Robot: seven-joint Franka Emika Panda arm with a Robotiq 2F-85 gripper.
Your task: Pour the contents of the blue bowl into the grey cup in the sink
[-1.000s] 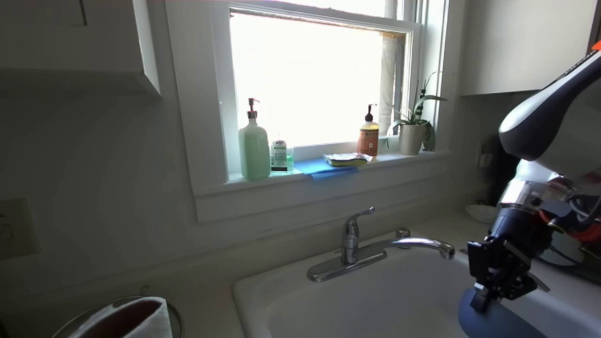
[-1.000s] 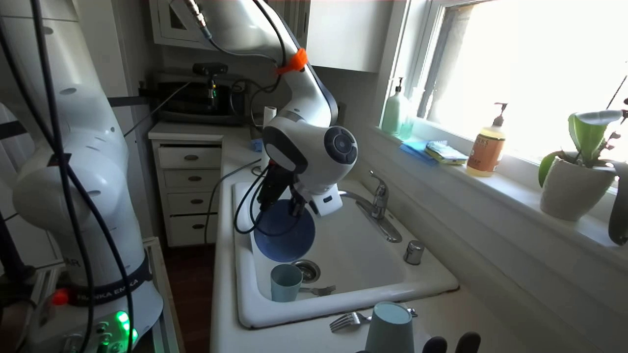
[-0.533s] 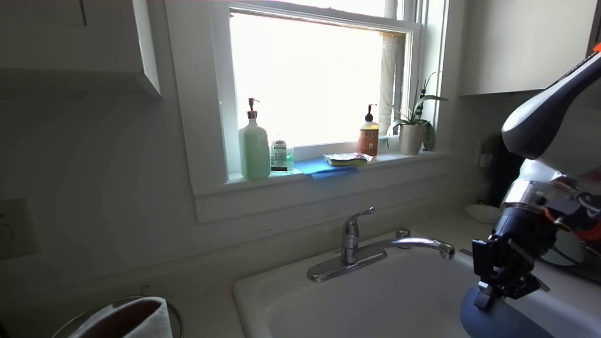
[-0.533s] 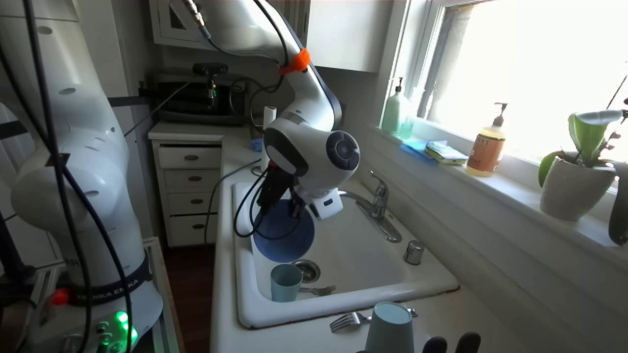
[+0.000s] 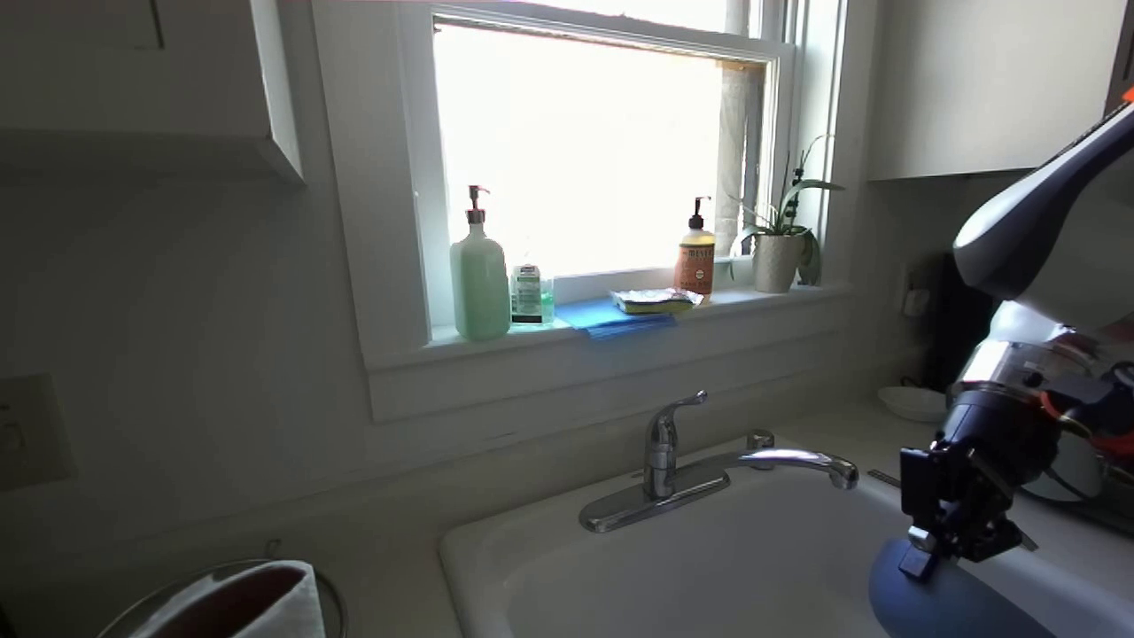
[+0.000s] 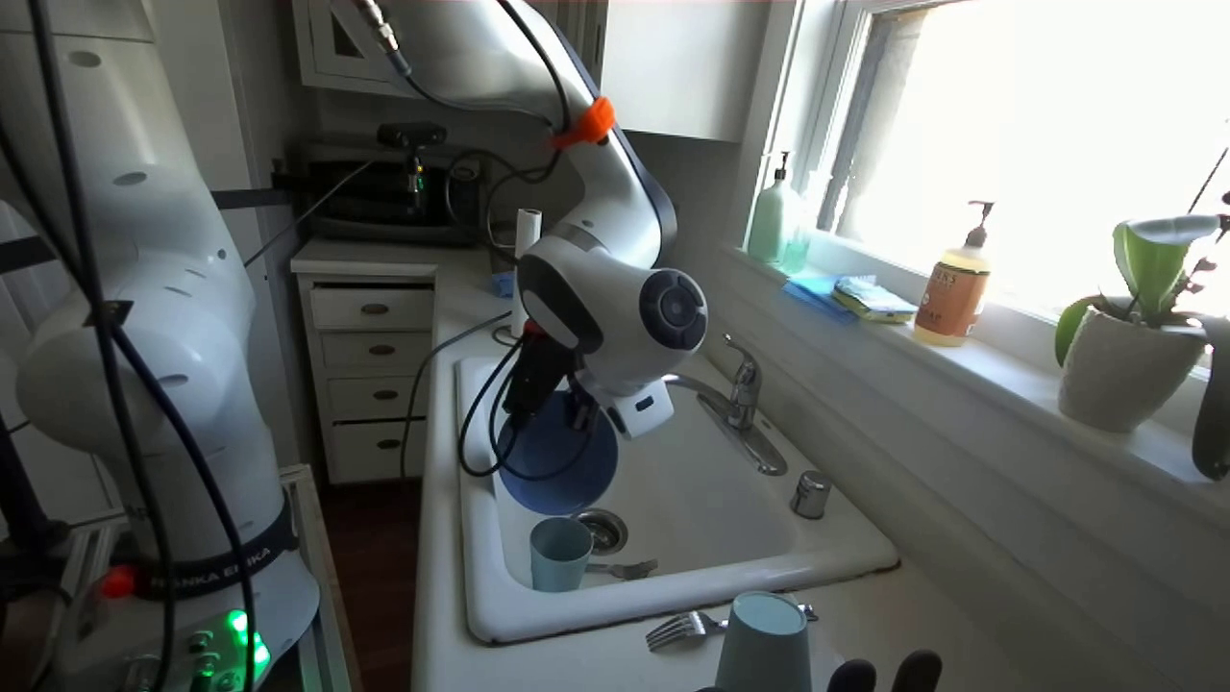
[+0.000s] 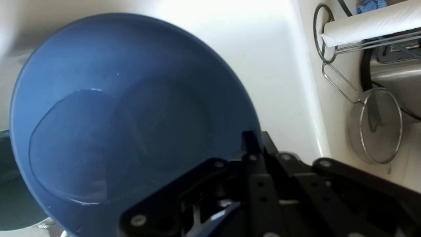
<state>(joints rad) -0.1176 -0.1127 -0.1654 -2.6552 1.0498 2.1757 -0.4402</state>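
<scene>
Only the wrist view showed clear liquid (image 7: 75,141) pooled inside the blue bowl (image 7: 158,65), toward the side by the grey cup (image 7: 16,197). It also showed the pincer (image 7: 260,141) clamped on the bowl's rim, gripping it from inside and out, and a strainer (image 7: 375,128) just beyond the sink (image 7: 276,82). In an exterior view the cup stood upright in the sink near the drain (image 6: 603,531), a fork (image 6: 634,569) just beside it; the bowl hung tilted close by. There, too, an upturned cup (image 6: 766,644) rested on the surface (image 6: 567,663). A white dish (image 5: 912,403) past the faucet (image 5: 660,452) showed in an exterior view.
</scene>
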